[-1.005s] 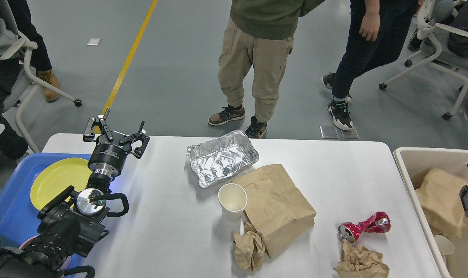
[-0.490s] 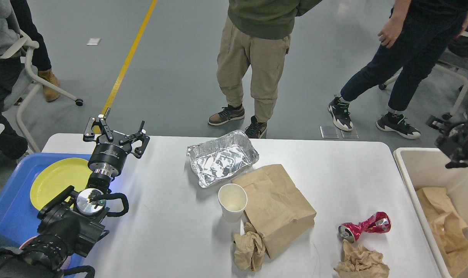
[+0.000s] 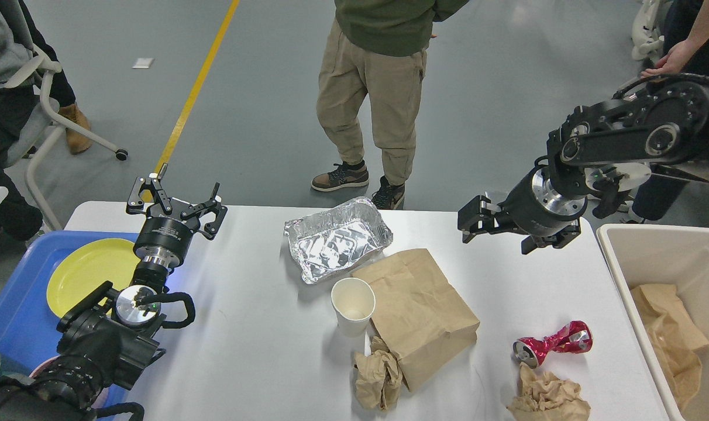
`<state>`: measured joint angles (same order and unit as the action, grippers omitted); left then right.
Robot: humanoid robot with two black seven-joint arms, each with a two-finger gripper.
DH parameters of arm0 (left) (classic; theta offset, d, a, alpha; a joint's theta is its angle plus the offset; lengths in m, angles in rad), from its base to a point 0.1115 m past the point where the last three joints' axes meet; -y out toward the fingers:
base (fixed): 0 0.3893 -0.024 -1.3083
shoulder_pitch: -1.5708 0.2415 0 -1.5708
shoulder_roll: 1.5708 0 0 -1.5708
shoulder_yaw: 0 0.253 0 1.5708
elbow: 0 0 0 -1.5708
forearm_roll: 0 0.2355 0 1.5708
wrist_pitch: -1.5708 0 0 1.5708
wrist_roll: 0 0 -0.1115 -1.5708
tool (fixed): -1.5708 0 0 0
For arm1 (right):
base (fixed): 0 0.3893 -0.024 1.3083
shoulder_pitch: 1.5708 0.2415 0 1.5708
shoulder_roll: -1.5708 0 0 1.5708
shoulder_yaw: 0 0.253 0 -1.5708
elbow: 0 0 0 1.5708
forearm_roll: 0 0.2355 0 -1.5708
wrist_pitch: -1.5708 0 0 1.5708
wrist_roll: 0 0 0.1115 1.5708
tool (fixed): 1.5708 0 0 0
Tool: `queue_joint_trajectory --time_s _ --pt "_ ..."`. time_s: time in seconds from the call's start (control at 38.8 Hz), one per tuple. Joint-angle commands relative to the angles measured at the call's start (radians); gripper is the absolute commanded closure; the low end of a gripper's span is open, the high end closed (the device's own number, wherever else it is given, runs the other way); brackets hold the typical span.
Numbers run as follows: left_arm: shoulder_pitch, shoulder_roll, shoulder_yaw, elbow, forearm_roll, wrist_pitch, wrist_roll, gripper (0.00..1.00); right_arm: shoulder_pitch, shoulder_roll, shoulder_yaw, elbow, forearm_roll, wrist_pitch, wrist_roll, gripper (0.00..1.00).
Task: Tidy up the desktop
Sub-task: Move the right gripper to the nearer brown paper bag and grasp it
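The white desktop (image 3: 261, 351) fills the lower middle of the head view, its far edge toward the standing people. At its centre lies a brown paper bag (image 3: 416, 313), flat on its side. A white paper cup (image 3: 353, 304) stands upright, touching the bag's left edge, and a foil tray (image 3: 336, 238) rests just beyond both. A crumpled paper ball (image 3: 378, 379) lies against the bag's near corner. Toward the right edge, a crushed red can (image 3: 552, 343) lies on its side, with a second crumpled paper (image 3: 549, 399) just nearer.

The left gripper (image 3: 176, 203) hovers over the desktop's far left corner, fingers spread wide and holding nothing. Beside it, a blue tray (image 3: 15, 327) carries a yellow plate (image 3: 88, 270). The right gripper (image 3: 471, 219) hangs above the desktop's far right portion, pointing left; its fingers appear dark and bunched, so their spacing cannot be told. At the right edge, a beige bin (image 3: 618, 263) contains crumpled brown paper (image 3: 673, 339).
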<state>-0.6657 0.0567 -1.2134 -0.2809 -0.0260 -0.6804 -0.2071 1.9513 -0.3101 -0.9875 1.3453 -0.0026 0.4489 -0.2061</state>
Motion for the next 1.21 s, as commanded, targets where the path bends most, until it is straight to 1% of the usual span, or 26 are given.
queue_joint_trajectory --time_s 0.0,0.13,0.18,0.23,0.26,0.31,0.34,0.36,0.44,0.62,0.72,0.82,0.88,1.06,1.19 --pt "0.0 0.0 0.0 0.0 0.0 0.001 0.0 0.04 -0.005 -0.007 -0.025 0.023 0.001 0.04 0.045 0.0" --pt "0.0 0.0 0.0 0.0 0.0 -0.001 0.0 0.04 -0.058 -0.021 -0.048 0.051 0.015 0.034 0.059 0.0" --pt "0.0 0.0 0.0 0.0 0.0 0.001 -0.001 0.04 -0.095 -0.03 -0.046 0.063 0.056 0.021 0.063 0.0" --pt "0.0 0.0 0.0 0.002 0.0 -0.001 -0.001 0.04 -0.135 -0.029 -0.033 0.064 0.111 -0.005 0.063 0.0" --pt "0.0 0.0 0.0 0.0 0.0 0.001 -0.001 0.04 -0.165 -0.024 -0.028 0.06 0.137 -0.034 0.063 0.0" --pt "0.0 0.0 0.0 0.0 0.0 0.001 -0.001 0.04 -0.205 -0.021 -0.022 0.054 0.153 -0.076 0.063 0.0" --pt "0.0 0.0 0.0 0.0 0.0 -0.001 -0.001 0.04 -0.248 -0.018 -0.008 0.051 0.156 -0.122 0.062 0.0" --pt "0.0 0.0 0.0 0.002 0.0 0.001 -0.001 0.04 -0.271 -0.018 0.003 0.048 0.156 -0.145 0.062 0.0" --pt "0.0 0.0 0.0 0.0 0.0 -0.001 -0.001 0.04 -0.346 -0.024 0.041 0.028 0.159 -0.196 0.062 0.0" --pt "0.0 0.0 0.0 0.0 0.0 -0.001 -0.001 0.04 -0.437 -0.043 0.136 0.003 0.308 -0.225 0.062 0.0" --pt "0.0 0.0 0.0 0.002 0.0 0.001 -0.001 0.04 -0.488 -0.033 0.154 -0.024 0.317 -0.28 0.062 0.0" --pt "0.0 0.0 0.0 0.0 0.0 -0.001 -0.001 0.04 -0.552 -0.03 0.177 -0.06 0.322 -0.361 0.062 0.0" --pt "0.0 0.0 0.0 0.0 0.0 0.001 0.0 0.04 -0.6 -0.011 0.219 -0.083 0.325 -0.398 0.062 0.0" --pt "0.0 0.0 0.0 0.0 0.0 -0.001 -0.001 0.04 -0.695 0.046 0.251 -0.147 0.325 -0.455 0.062 0.0" --pt "0.0 0.0 0.0 0.0 0.0 -0.001 -0.001 0.04 -0.71 0.052 0.291 -0.156 0.357 -0.476 0.063 0.0"
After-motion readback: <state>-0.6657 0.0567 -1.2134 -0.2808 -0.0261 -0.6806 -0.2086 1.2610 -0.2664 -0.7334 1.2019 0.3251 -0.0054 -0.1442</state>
